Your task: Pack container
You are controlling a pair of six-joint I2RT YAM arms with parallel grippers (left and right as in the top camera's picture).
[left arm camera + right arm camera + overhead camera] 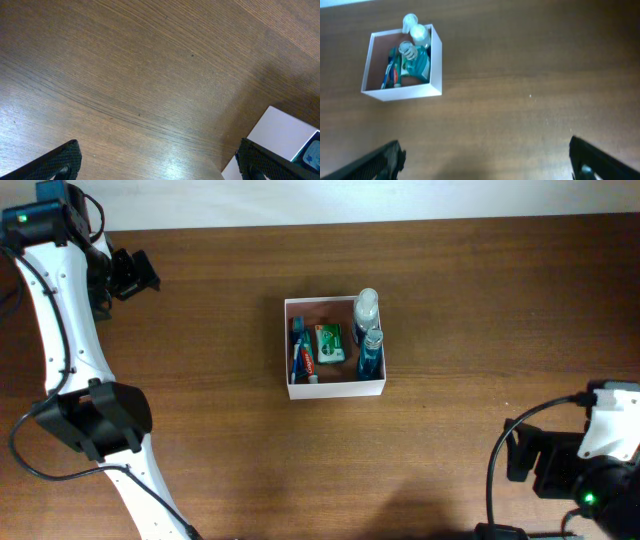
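Observation:
The container point(336, 389) is a square shallow white-walled box with a reddish-brown inside, in the middle of the table. It holds a toothbrush and toothpaste point(299, 352), a green packet point(329, 343) and clear bottles with blue liquid point(369, 340). It also shows in the right wrist view point(405, 91) and its corner in the left wrist view point(275, 132). My left gripper point(133, 275) is open and empty at the far left; its fingertips frame bare wood point(160, 162). My right gripper point(525, 460) is open and empty at the near right point(485, 160).
The brown wooden table point(200, 410) spreads all round the container. The left arm's white links and black joint point(95, 420) stand along the left side. A pale wall strip runs along the far edge.

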